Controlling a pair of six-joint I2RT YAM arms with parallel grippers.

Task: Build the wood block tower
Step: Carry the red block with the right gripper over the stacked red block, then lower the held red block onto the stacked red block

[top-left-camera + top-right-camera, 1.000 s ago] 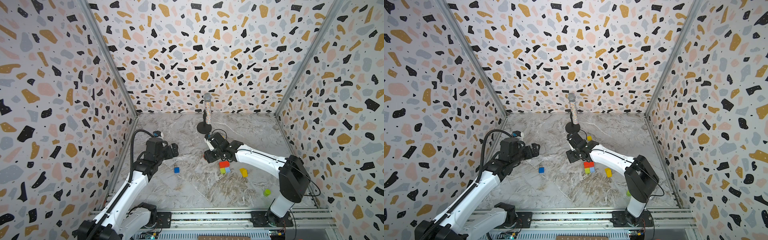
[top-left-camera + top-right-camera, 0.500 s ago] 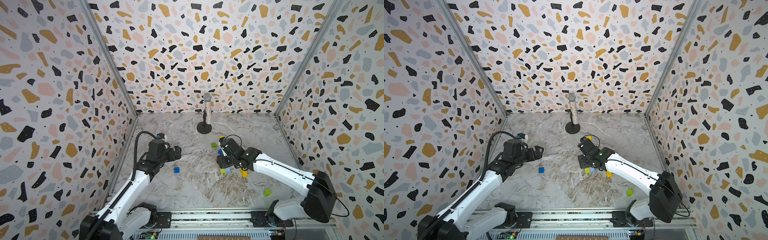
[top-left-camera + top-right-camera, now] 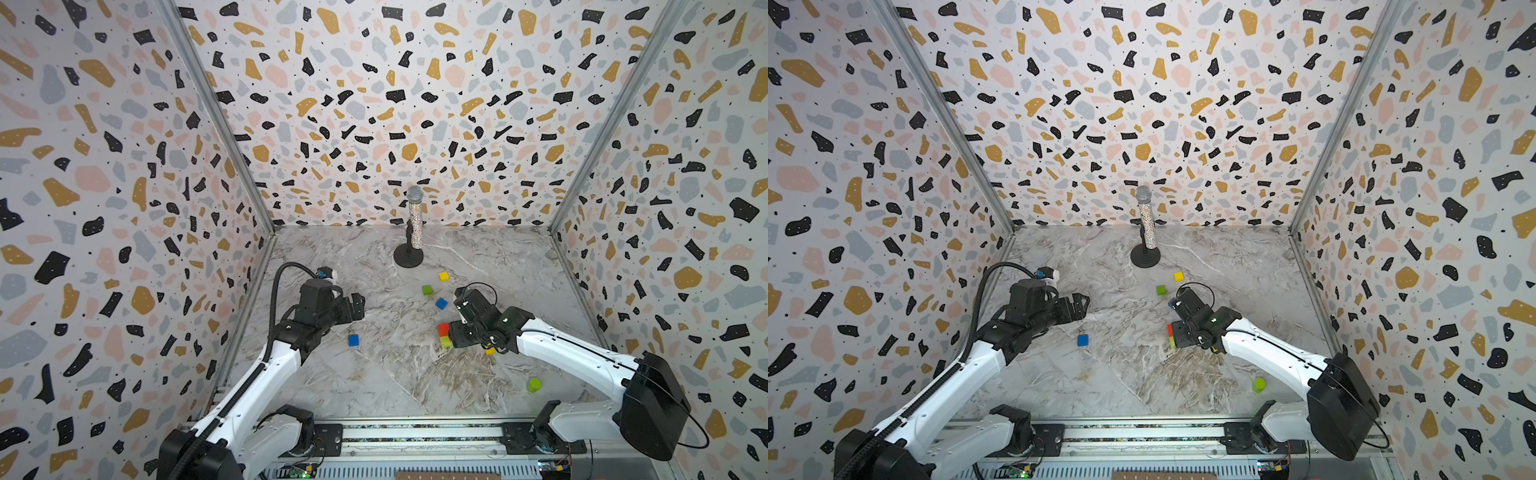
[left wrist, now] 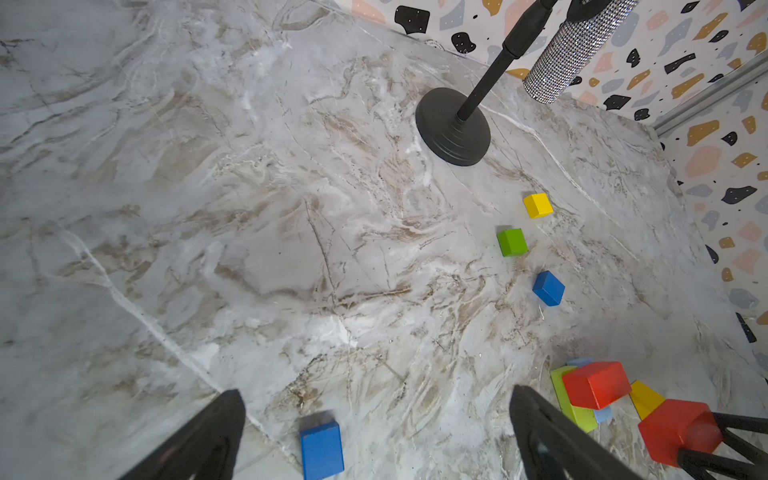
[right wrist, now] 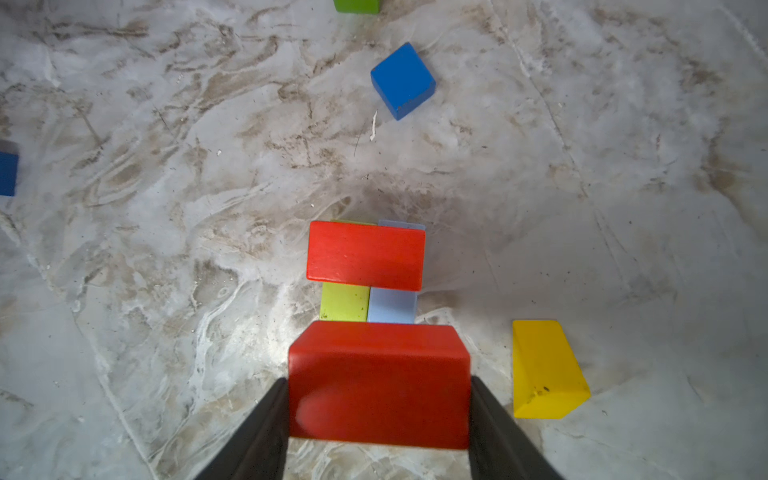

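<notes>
The tower is a low stack: a lime block [image 5: 345, 302] and a light blue block [image 5: 392, 305] side by side, with a red brick [image 5: 365, 255] across them; it shows in both top views [image 3: 443, 329] [image 3: 1170, 330]. My right gripper [image 5: 379, 380] is shut on a second red brick [image 5: 379, 399], held just short of the stack; in a top view the gripper [image 3: 457, 332] hides it. My left gripper [image 4: 375, 392] [image 3: 357, 305] stands open above the floor. A dark blue brick [image 4: 322, 449] [image 3: 353, 340] lies below it.
Loose on the marble floor: a yellow cube [image 3: 444, 276], a green cube [image 3: 427, 289], a blue cube [image 3: 441, 304], and a yellow block [image 5: 544, 370] beside the right gripper. A lime cylinder [image 3: 533, 385] stands front right. A glittery microphone [image 3: 414, 220] stands at the back.
My right gripper has come from behind the stack toward the front right, still holding the red brick, uncovering the cubes behind. The left gripper has shifted slightly right and stays open.
</notes>
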